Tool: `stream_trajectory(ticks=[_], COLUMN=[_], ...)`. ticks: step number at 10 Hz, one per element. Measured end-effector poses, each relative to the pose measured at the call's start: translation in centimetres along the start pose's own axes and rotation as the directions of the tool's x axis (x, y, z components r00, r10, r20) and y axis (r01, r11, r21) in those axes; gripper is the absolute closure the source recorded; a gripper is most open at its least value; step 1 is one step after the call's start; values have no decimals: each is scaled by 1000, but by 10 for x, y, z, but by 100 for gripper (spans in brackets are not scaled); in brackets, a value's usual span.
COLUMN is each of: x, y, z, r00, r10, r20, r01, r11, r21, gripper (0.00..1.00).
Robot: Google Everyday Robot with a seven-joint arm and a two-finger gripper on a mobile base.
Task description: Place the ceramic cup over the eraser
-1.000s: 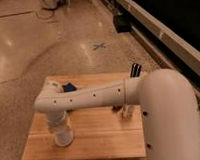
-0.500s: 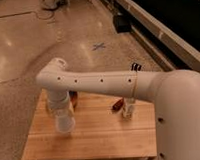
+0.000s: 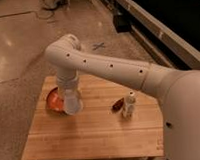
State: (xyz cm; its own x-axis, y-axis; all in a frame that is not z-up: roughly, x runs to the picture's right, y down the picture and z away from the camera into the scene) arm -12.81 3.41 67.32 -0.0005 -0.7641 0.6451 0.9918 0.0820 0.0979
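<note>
Looking from the fixed camera, I read the gripper (image 3: pixel 69 95), left of centre in the frame, as clamped shut on the ceramic cup (image 3: pixel 72 105). The cup is a smooth, matte white taper hanging at the edge of a round orange dish (image 3: pixel 52 101). I judge it is gripped this way so it can be carried and lowered over the eraser, which I cannot find in this view. Right of centre, well apart, a glossy dark-brown oval (image 3: pixel 116 105) lies just beside a slim white bottle (image 3: pixel 128 105) on the slatted wooden table (image 3: pixel 96 139).
</note>
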Motion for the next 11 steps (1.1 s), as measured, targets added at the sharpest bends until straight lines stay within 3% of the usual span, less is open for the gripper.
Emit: stream_trajectory(ticks=[3, 7, 9, 11], x=[27, 54, 54, 54], y=[50, 108, 122, 119], z=[-24, -48, -46, -46], r00=[995, 975, 970, 971], r10=[96, 211, 236, 234], r20=[-28, -63, -54, -54], r01=[-97, -215, -240, -238], r11=[995, 973, 966, 966], r21=[-35, -79, -99, -97], gripper=[100, 100, 100, 100])
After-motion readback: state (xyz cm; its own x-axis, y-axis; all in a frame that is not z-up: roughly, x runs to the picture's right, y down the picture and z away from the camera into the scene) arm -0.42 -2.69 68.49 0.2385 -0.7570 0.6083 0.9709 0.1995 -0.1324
